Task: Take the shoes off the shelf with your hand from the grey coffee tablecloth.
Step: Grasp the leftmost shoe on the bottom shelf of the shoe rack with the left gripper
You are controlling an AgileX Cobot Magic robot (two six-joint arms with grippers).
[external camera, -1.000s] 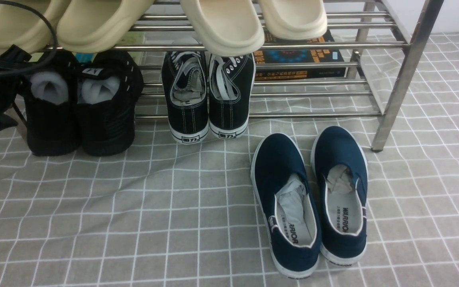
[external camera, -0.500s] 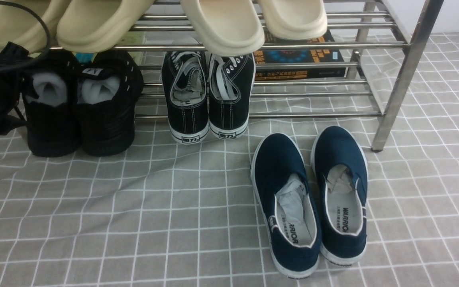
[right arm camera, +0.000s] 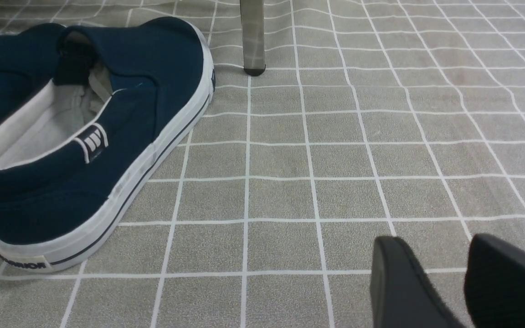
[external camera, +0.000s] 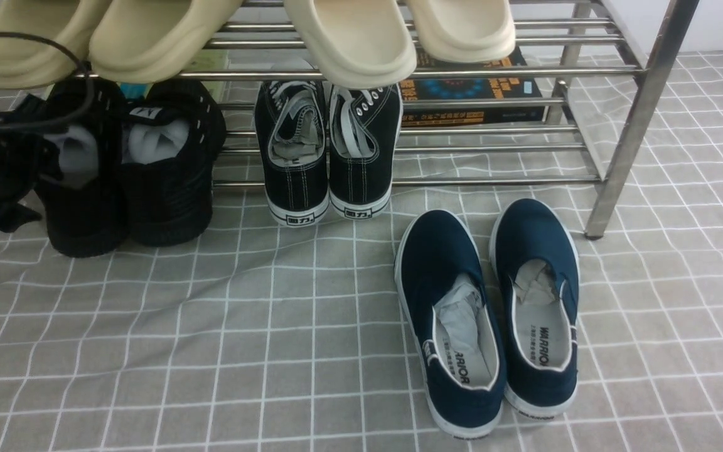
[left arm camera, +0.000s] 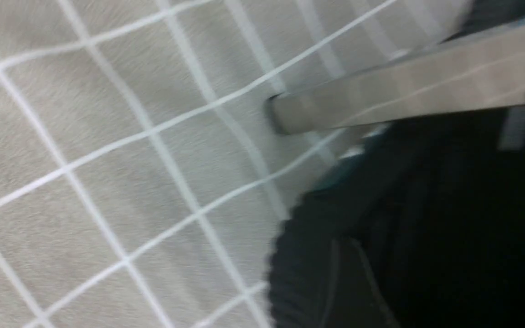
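Where the shelf [external camera: 462,72] ends — left pincer [external camera: 46,168] at a shoe.

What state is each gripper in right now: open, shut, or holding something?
Left gripper: at the left black mesh shoe; open or shut cannot be told.
Right gripper: open, holding nothing.

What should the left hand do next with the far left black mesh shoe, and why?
Probably draw the left hand slowly back toward the robot, bringing the black mesh shoe along. The hand sits at that shoe's opening, covering part of its white stuffing; the toe lies under the shelf, the heel out on the tablecloth. Whether the grip is open or shut cannot be told.
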